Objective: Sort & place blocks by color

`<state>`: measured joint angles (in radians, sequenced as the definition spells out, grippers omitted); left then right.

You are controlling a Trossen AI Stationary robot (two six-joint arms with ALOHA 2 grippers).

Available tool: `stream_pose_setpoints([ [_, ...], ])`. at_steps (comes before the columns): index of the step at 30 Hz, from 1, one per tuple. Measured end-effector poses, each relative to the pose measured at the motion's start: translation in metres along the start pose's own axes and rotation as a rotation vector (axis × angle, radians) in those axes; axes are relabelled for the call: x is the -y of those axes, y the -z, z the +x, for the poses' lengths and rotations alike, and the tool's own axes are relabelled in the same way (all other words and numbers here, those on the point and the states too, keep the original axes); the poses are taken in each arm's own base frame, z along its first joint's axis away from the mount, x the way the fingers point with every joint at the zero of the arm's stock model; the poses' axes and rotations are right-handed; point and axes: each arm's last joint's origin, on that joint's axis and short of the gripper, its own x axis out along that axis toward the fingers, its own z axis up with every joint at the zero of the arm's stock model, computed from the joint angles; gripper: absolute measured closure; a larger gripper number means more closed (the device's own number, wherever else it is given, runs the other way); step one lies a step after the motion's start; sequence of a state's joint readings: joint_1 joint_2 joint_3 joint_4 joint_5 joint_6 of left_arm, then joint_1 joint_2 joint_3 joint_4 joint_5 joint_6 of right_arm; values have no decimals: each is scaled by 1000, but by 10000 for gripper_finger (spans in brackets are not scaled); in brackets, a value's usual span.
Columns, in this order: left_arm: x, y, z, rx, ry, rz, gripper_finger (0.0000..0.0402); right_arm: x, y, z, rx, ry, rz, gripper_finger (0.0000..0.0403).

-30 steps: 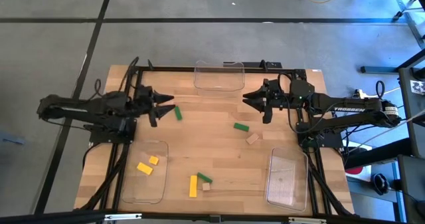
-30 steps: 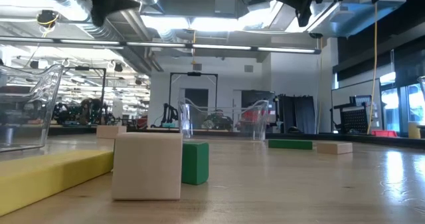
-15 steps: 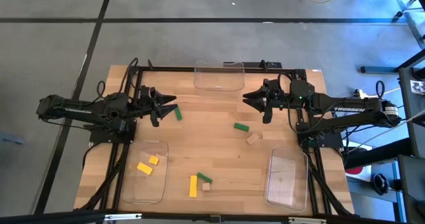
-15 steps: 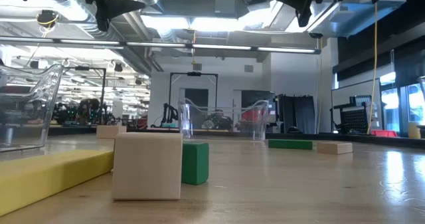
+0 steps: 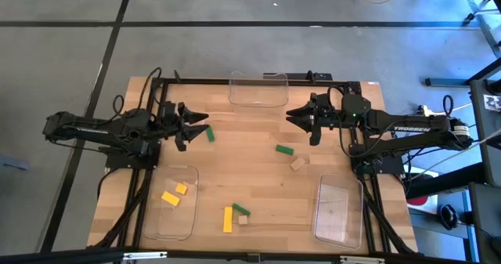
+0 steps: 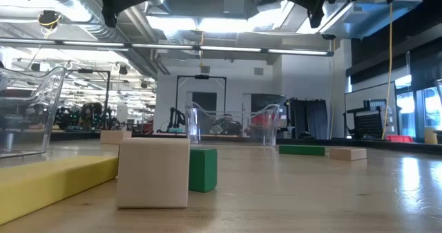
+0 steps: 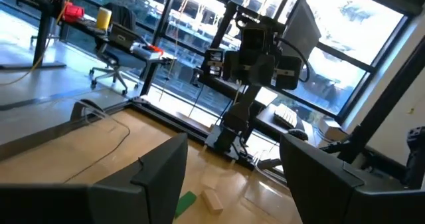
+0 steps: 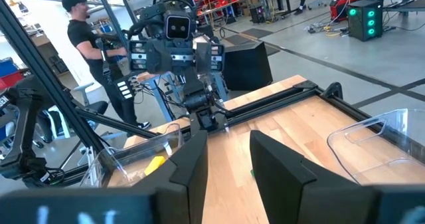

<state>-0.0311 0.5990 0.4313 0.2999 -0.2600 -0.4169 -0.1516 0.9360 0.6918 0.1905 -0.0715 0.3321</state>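
Overhead, the table (image 5: 266, 187) carries three clear trays: a rear tray (image 5: 257, 89) at the far edge, a left tray (image 5: 167, 204) near the front left, and a right tray (image 5: 338, 209) near the front right. The left gripper (image 5: 203, 123) hangs above the left rear part of the table, its jaws spread wide and holding nothing; a green block (image 5: 210, 134) lies just beside its fingertips. The right gripper (image 5: 291, 113) hangs above the right rear part, near the rear tray, jaws partly apart with nothing between them. Two yellow blocks (image 5: 174, 194) lie inside the left tray. A third, long yellow block (image 5: 228, 218) lies on the bare wood near the front edge, with a second green block (image 5: 240, 210) and a small wood block (image 5: 243, 219) close beside it. Toward the table's middle right, a third green block (image 5: 284, 149) and a second wood block (image 5: 297, 164) lie near each other. In the level view, the front cluster fills the foreground, the wood block standing in front of the green one, and both arms show only as dark shapes overhead.
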Motion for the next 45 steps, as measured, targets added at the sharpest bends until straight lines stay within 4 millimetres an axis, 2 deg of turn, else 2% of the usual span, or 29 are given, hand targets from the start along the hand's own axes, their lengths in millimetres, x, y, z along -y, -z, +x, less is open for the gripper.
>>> stream_pose_setpoints([
  [4, 7, 0, 15, -148, -33, 14, 170, 0, 0, 0, 0, 0, 0, 286],
  [12, 42, 6, 73, -520, -61, 92, 170, 1, 0, 0, 15, 45, 4, 286],
  [20, 95, 40, 126, -741, -198, -22, 170, 1, 0, 0, 17, 50, 34, 286],
  [27, 139, 83, 157, -893, -392, -188, 170, 4, 8, 0, -64, 80, 179, 286],
  [35, 182, 132, 182, -940, -582, -397, 170, 8, 18, -2, -172, 128, 201, 286],
  [38, 192, 151, 185, -971, -648, -423, 170, 8, 20, -2, -186, 133, 198, 286],
  [41, 199, 164, 182, -1015, -732, -467, 170, 8, 20, -2, -183, 132, 200, 286],
  [45, 201, 178, 166, -1055, -937, -501, 170, 8, 20, -2, -184, 132, 200, 286],
])
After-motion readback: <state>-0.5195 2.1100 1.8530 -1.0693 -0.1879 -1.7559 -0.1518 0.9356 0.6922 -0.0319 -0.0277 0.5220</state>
